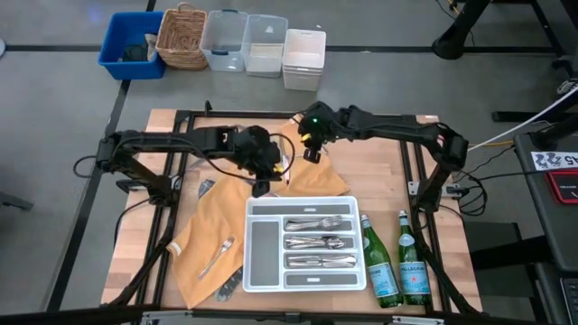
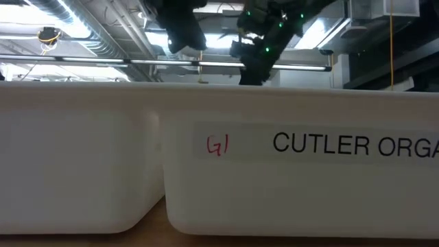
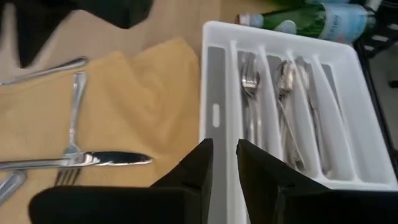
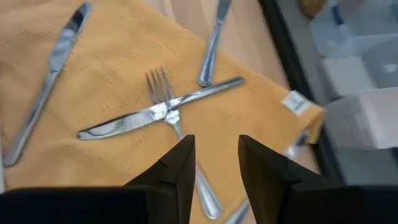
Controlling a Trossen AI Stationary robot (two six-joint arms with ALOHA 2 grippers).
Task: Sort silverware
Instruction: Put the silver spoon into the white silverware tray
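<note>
Left gripper [image 3: 225,163]: hovering above the yellow-orange cloth, just beside the far edge of the tray; its two dark fingers [image 3: 198,167] are standing a narrow gap apart, with nothing showing between them.
Right gripper [image 4: 214,163]: hovering over the far part of the cloth, its fingers [image 4: 180,163] spread moderately and gripping nothing; a fork lies directly below the gap.
Yellow-orange cloth [image 1: 217,217]: lying rumpled on the light wooden table [image 1: 379,171], running from the table's middle toward its near left corner.
White divided plastic tray [image 1: 262,236]: sitting on the near part of the table, touching the cloth's right edge; in the low view its wall is filling most of the picture and showing printed lettering.
Silverware in the tray [image 1: 318,242]: shiny metal pieces are lying lengthwise in three long compartments; the left wrist view is showing forks [image 3: 250,81] in one and spoons [image 3: 287,78] in the next.
Silverware on the cloth: a silver fork [image 4: 163,102] and a silver table knife [image 4: 155,113] are lying crossed, touching; a second knife [image 4: 53,62] and a spoon handle [image 4: 211,46] are lying near them. Another single piece [image 1: 217,256] is resting on the cloth's near part.
Two green glass bottles [image 1: 397,271]: lying side by side just right of the tray.
Storage bins [image 1: 244,43]: standing in a row on the floor beyond the table.
</note>
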